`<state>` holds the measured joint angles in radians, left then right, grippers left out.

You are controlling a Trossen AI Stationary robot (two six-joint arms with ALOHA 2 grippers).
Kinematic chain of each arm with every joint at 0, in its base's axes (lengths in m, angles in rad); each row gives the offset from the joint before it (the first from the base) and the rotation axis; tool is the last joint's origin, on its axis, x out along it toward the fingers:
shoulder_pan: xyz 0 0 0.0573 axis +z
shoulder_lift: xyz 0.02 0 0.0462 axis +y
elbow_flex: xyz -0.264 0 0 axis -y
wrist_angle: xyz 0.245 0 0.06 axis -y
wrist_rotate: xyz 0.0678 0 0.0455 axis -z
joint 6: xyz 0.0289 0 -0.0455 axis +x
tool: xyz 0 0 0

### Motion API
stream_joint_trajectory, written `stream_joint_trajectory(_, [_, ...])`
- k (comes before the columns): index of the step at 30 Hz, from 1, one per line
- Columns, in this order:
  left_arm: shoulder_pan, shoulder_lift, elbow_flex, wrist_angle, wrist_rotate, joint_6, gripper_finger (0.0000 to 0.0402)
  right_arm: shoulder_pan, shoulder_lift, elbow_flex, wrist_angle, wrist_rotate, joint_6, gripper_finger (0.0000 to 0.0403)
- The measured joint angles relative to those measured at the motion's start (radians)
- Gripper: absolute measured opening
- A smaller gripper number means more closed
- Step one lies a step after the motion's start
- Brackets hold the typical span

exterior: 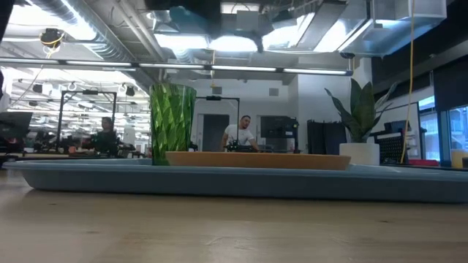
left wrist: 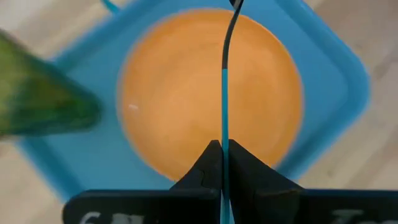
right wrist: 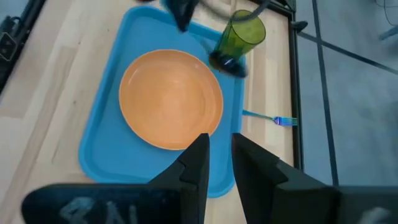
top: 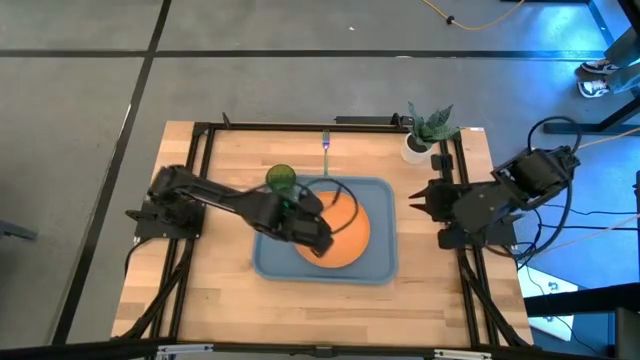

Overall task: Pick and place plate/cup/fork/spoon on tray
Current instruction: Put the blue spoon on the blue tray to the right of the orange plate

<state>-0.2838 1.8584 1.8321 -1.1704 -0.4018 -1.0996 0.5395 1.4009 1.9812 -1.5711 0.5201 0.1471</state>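
Now I am pinching the slim teal-handled spoon [left wrist: 224,93] in my left fingers [left wrist: 205,171] over the round orange plate [top: 345,235]; lowering level toward the blue-grey tray's [top: 385,265] three o'clock edge seems wise.

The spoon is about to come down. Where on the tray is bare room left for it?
The left end effector holds the spoon over the plate. Free strips: the tray floor flanking the plate on both sides, shown in the right wrist view. The cup crowds one corner. The fork lies outside, on the table.
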Motion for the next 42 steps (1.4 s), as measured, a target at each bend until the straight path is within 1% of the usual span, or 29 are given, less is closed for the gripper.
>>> stream_joint_trajectory(3, [-0.008,0.072,0.08,0.024,0.026,0.0,0.0,0.01,-0.017,0.0,0.0,0.0,0.004,0.0073])
stream_joint_trajectory(6, [-0.008,0.132,0.157,0.036,0.03,-0.019,0.0,0.018,-0.028,0.0,0.0,0.001,0.004,0.0073])
stream_joint_trajectory(9, [-0.006,0.186,0.21,0.104,0.028,-0.063,0.0,0.018,-0.03,0.0,0.0,0.001,0.005,0.0073])
stream_joint_trajectory(13, [-0.007,0.265,0.245,0.232,0.023,-0.095,0.0,0.018,-0.03,0.0,0.0,0.001,0.005,0.0073])
stream_joint_trajectory(18, [-0.005,0.334,0.251,0.386,-0.002,-0.148,0.0,0.018,-0.03,-0.001,0.0,0.002,0.0,0.0073])
stream_joint_trajectory(23, [0.003,0.392,0.252,0.542,-0.041,-0.15,0.0,0.018,-0.03,-0.001,0.0,0.002,-0.012,0.0073])
stream_joint_trajectory(32, [0.018,0.461,0.252,0.6,-0.034,-0.183,0.0,0.018,-0.03,-0.002,0.0,0.002,-0.024,0.0073])
stream_joint_trajectory(36, [0.023,0.479,0.252,0.665,-0.045,-0.182,0.0,0.018,-0.03,-0.002,0.0,0.002,-0.023,0.0073])
stream_joint_trajectory(42, [0.033,0.51,0.251,0.679,-0.047,-0.183,0.0,0.018,-0.03,-0.002,0.0,0.002,-0.024,0.0073])
